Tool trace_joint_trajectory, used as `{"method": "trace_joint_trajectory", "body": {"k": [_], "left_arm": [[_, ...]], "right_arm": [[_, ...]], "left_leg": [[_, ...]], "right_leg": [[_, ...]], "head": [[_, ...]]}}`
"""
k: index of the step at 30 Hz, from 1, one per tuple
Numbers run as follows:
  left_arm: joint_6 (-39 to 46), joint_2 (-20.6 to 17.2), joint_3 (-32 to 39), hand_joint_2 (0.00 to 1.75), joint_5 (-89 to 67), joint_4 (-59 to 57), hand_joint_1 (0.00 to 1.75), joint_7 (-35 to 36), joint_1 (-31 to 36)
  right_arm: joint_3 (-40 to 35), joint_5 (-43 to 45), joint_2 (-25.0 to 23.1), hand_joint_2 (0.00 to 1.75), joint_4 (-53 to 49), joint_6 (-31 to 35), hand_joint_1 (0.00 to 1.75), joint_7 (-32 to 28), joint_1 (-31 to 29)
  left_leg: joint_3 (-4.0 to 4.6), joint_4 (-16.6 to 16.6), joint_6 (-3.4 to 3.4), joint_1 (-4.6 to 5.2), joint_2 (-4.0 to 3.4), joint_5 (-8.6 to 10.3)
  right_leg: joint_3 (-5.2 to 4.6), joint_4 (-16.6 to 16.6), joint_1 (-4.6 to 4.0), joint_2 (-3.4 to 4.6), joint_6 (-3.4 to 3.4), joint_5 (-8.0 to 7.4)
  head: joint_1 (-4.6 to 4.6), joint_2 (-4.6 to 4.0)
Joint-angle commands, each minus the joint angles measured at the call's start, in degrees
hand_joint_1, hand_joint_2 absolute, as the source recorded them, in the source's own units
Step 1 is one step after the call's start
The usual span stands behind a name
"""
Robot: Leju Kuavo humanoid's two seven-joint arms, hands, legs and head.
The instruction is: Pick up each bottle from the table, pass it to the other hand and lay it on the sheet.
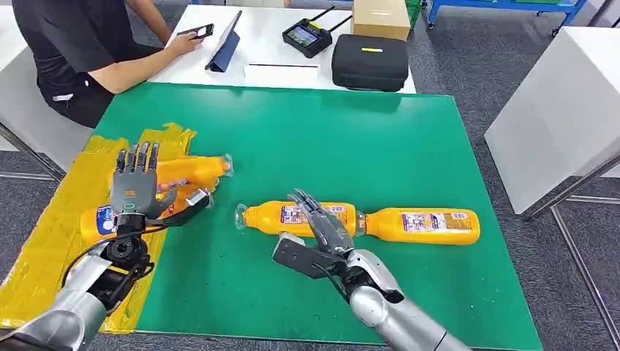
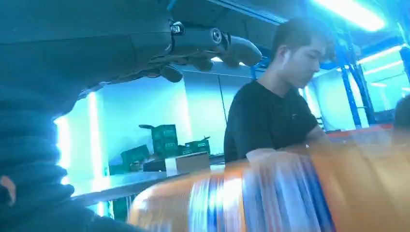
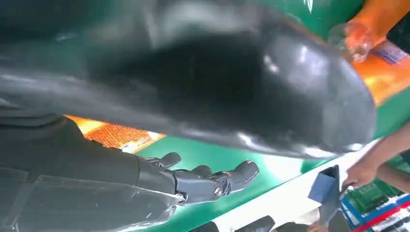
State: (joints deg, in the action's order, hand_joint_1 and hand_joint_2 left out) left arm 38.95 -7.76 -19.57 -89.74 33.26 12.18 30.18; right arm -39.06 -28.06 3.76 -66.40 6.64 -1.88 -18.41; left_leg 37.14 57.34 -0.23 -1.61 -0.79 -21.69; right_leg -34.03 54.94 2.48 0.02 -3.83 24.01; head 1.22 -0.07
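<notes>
You've got the left hand (image 1: 135, 186) up over the yellow sheet (image 1: 44, 241), fingers (image 1: 139, 157) spread straight, thumb out to the side, nothing in its grasp. Two bottles lie on the sheet under and beside it: one (image 1: 194, 170) angled w/ its cap toward the green mat (image 1: 329, 131), another (image 1: 99, 219) lower down, mostly hidden behind the hand. From the left wrist cam, a blurred orange bottle (image 2: 290, 193) sits just below the open fingers.

Your right hand (image 1: 318, 234) is at the mat's middle, fingers stretched over the third bottle (image 1: 289, 218), thumb low on the near side; can't tell whether it's touching. A fourth bottle (image 1: 424, 224) lies end to end w/ that one, on the right.

Person (image 1: 80, 44) seated at the white table (image 1: 270, 36) behind, phone in hand.
</notes>
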Motion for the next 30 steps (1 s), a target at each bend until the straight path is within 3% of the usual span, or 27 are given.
{"method": "trace_joint_trajectory", "body": {"k": [1, 2, 11, 13, 14, 17, 20, 23, 30], "left_arm": [[-0.87, -0.02, -7.22, 0.00, 0.73, -15.32, 0.00, 1.64, 7.26], [-0.47, -0.06, -7.00, 0.00, 0.78, -15.23, 0.00, 1.59, 7.10], [1.05, 3.59, -1.16, 0.00, 9.11, -10.81, 0.00, -8.17, 6.34], [1.05, 4.57, 2.52, 0.00, 14.62, -6.42, 0.00, -12.62, 4.98], [1.05, 6.73, 8.36, 0.00, 22.86, -2.39, 0.00, -20.78, 4.00], [1.05, 9.23, 12.98, 0.00, 34.72, 1.51, 0.00, -31.02, 2.90], [-0.69, 8.25, 8.89, 0.00, 52.90, 7.90, 0.00, -38.71, 0.26], [-0.05, 5.77, 2.76, 0.00, 60.57, 16.42, 0.00, -38.73, -2.98], [1.02, 5.16, -0.32, 0.00, 63.99, 16.96, 0.00, -39.63, -2.27]], "right_arm": [[-4.67, -5.05, 1.93, 0.00, 8.76, 1.45, 0.00, 4.34, -5.15], [-4.42, -5.77, 1.81, 1.75, 9.50, 1.60, 0.00, 4.69, -5.48], [-0.26, -18.21, -0.51, 1.75, 21.21, 3.14, 0.00, 8.18, -8.28], [0.33, -18.65, -1.03, 1.75, 23.64, 2.46, 0.00, 8.03, -9.05], [0.59, -19.72, -1.43, 1.75, 26.62, 2.62, 0.00, 8.33, -9.94], [0.81, -21.23, -1.90, 1.75, 29.98, 3.56, 0.00, 8.41, -10.49], [1.58, -22.66, -3.20, 1.75, 33.24, 3.08, 0.00, 8.81, -11.01], [1.36, -24.57, -4.80, 1.75, 35.93, 1.65, 0.00, 9.78, -10.94], [0.70, -25.29, -5.57, 1.75, 39.51, 1.26, 0.00, 9.35, -11.04]], "left_leg": [[-0.22, 0.00, 0.07, 0.01, 0.07, -0.08], [-0.21, 0.03, 0.06, 0.00, 0.05, -0.10], [-0.12, 0.02, 0.07, -0.01, 0.12, -0.03], [-0.10, 0.02, 0.08, 0.01, 0.11, -0.03], [-0.05, 0.01, 0.07, 0.02, 0.09, 0.00], [-0.16, 0.07, 0.11, 0.03, 0.25, -0.07], [-0.19, 0.03, 0.11, 0.04, 0.13, -0.07], [-0.10, -0.01, 0.06, 0.03, -0.06, -0.04], [-0.16, 0.01, 0.08, 0.00, 0.09, -0.04]], "right_leg": [[0.24, 0.01, -0.03, -0.04, 0.26, 0.08], [0.22, 0.03, -0.04, -0.02, 0.27, 0.09], [0.18, 0.00, -0.04, -0.09, 0.21, 0.05], [0.17, 0.00, -0.03, -0.08, 0.20, 0.04], [0.11, 0.00, -0.02, -0.07, 0.16, 0.01], [0.26, 0.05, -0.03, -0.21, 0.28, 0.11], [0.26, 0.01, -0.01, -0.10, 0.23, 0.08], [0.13, -0.02, -0.02, 0.07, 0.16, 0.00], [0.22, -0.01, -0.05, -0.08, 0.22, 0.05]], "head": [[0.00, 0.00], [0.02, 0.00], [0.02, 0.00], [0.02, 0.00], [0.02, 0.00], [0.04, 0.00], [0.02, 0.00], [0.04, 0.00], [0.02, 0.00]]}}
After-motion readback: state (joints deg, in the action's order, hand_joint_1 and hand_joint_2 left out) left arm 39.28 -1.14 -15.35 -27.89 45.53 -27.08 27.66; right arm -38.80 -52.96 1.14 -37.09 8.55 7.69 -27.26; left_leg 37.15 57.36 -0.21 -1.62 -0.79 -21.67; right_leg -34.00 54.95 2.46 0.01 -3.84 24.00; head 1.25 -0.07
